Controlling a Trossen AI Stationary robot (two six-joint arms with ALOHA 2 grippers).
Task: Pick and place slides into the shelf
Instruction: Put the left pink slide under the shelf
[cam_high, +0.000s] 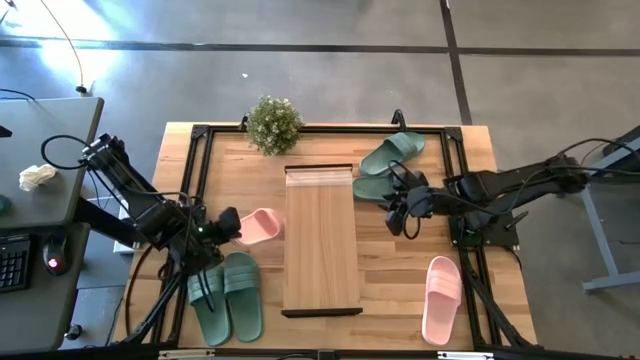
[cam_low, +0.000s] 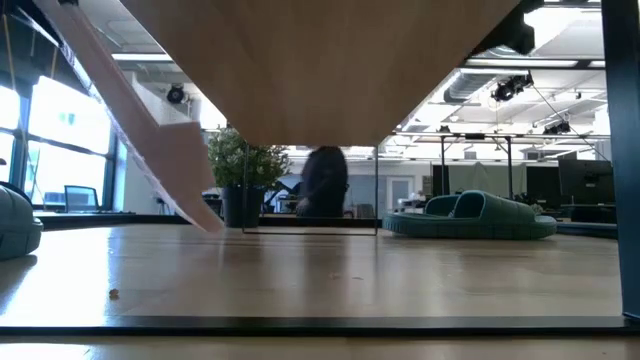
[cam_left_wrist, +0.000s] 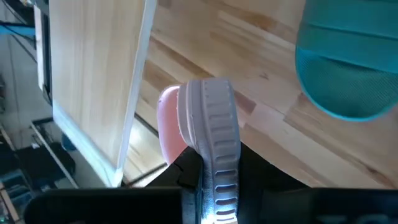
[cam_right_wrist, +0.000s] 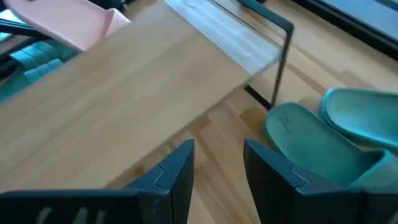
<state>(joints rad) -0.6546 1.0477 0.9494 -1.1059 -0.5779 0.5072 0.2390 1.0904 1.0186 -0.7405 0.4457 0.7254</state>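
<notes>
Holding a pink slide beside the shelf
Left gripper fingers are clamped on it (tilted, low end hanging above the bench); right gripper fingers stand parted and empty near the green pair.

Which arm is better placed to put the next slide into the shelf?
The left. Its hand is shut on the pink slide, held tilted right beside the shelf. The right hand is open and empty near the green pair, so it would have to grasp one first.
</notes>
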